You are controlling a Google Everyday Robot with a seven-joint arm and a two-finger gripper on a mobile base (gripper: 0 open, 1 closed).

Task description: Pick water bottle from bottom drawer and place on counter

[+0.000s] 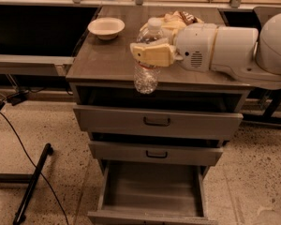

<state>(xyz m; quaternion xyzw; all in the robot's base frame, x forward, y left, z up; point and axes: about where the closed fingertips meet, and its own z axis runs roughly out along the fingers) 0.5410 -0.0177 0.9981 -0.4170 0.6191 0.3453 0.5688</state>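
Pale round bowl upright toward 10 o'clock on the bench, well apart from everything else there. Crumpled tan snack bag at 12 o'clock, just behind the hand, itself closed round the water bottle above the front edge. Below, two shallow grey drawers with dark handles: upper drawer and middle drawer, both slightly out. Down at 8 o'clock on the speckled floor, a black bar lying aslant, with a thin black cable curving past. At 9 o'clock, a low grey shelf beside the cabinet.
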